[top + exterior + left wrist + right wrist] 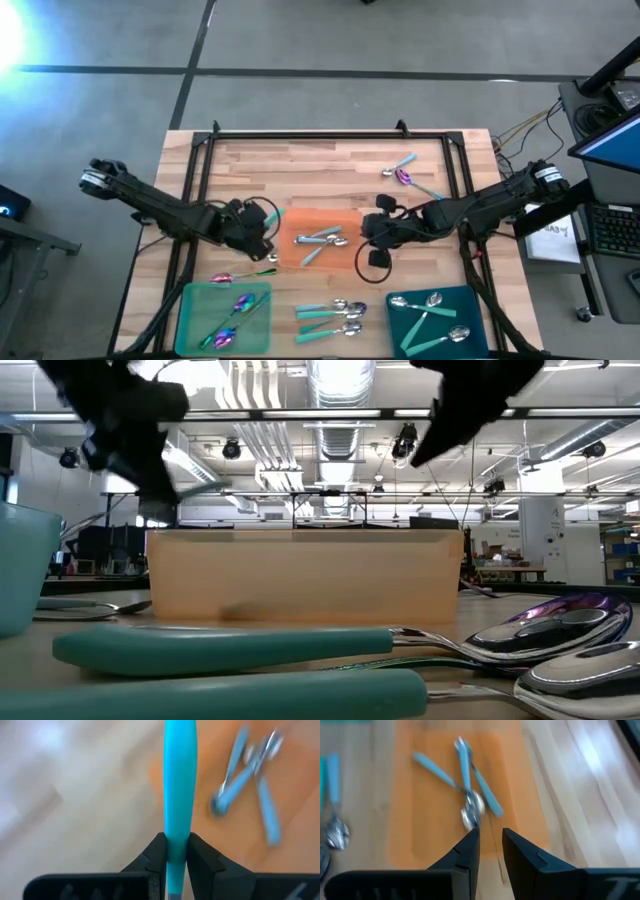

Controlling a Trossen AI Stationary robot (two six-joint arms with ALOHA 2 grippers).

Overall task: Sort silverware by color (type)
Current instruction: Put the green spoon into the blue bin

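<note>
Spoons lie in groups across the bench [330,160]: iridescent-bowled ones on the green tray [195,300] at the near left corner, silver-bowled ones with dark teal handles on the teal tray [470,300] at the near right corner, and light-blue-handled ones on the orange tray [345,220] in the middle. A loose cluster of teal-handled spoons [330,318] rests on bare wood at the near edge between the two corner trays. A green-handled spoon [240,275] sits just beyond the green tray, and two more spoons [402,172] lie toward the far right.

The left end effector [176,851] is clamped on the slim handle of a light-blue spoon [179,780], held over bare wood just beside the orange tray's left edge. The right end effector [490,842] hovers over the orange tray's right side with its fingers a little apart and nothing between them.

These spoons look light, rigid and smooth. The thin handle will likely pivot or slide in a narrow pinch, so a grasp near mid-handle seems safest. The polished bowl offers a poor, slippery surface. Overlapping spoons may drag a neighbour along when lifted.
</note>
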